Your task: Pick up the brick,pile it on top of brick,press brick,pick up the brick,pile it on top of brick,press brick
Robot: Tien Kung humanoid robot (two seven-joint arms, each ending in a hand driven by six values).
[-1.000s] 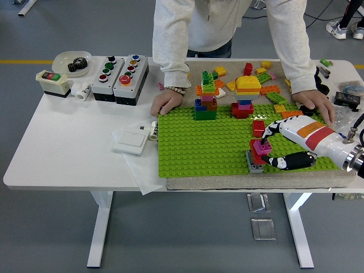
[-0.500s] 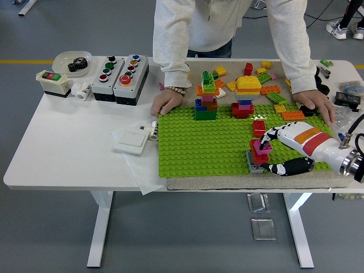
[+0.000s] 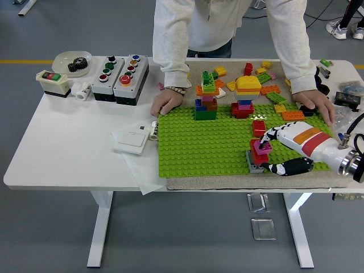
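A magenta brick (image 3: pixel 262 147) sits on a red brick (image 3: pixel 256 156), which stands on a grey brick (image 3: pixel 252 166) at the front right of the green baseplate (image 3: pixel 199 145). My right hand (image 3: pixel 271 154) reaches in from the right. Its fingertips (image 3: pixel 264 142) rest on top of the magenta brick, and the thumb (image 3: pixel 282 166) lies apart, low and to the right of the stack. Another red brick (image 3: pixel 259 127) stands just behind. My left arm is out of view.
A person leans over the far side with one hand (image 3: pixel 166 102) at the baseplate's back left corner and the other (image 3: pixel 315 105) at the back right. Two brick towers (image 3: pixel 206 99) (image 3: pixel 245 95) stand at the back, with loose bricks (image 3: pixel 273 91) behind. Button boxes (image 3: pixel 120 72) and a white switch (image 3: pixel 132 138) lie to the left.
My right hand has come down and in toward the stack; its fingers went from curling around the magenta brick to lying on top of it. It has barely moved in the last half second.
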